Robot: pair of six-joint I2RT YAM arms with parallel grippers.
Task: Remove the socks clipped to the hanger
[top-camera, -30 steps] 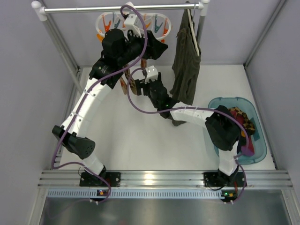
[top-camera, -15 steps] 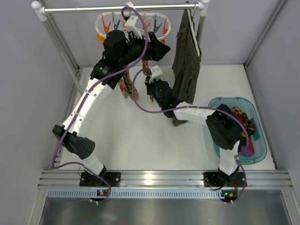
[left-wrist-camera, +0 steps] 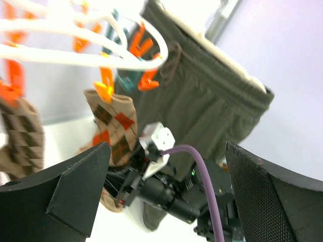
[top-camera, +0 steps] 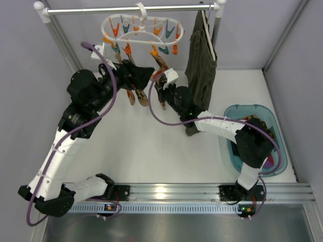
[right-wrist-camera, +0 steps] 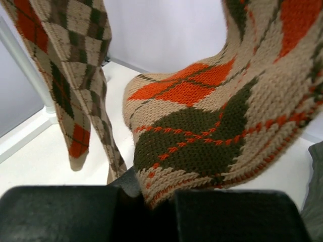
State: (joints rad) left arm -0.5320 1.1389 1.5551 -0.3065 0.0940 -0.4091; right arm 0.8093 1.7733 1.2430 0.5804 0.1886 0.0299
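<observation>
Over the far-left part of the tabletop, the left gripper (top-camera: 149, 75) hangs with its fingers spread wide and nothing between them, near two checked socks (top-camera: 137, 96) clipped to the hanger (top-camera: 142, 22) above the far edge. To the right, the right gripper (top-camera: 161, 94) pinches the middle of a third sock (right-wrist-camera: 202, 131), which hangs from a clip. Farther right are the green garment (top-camera: 199, 65) and, at the right edge, a bin (top-camera: 280, 146) holding loose socks (top-camera: 262, 131).

No words, numbers or brand names can be read in any view. The socks (right-wrist-camera: 202, 126) show only a diamond pattern, and the hanger (top-camera: 142, 27) is plain white.
</observation>
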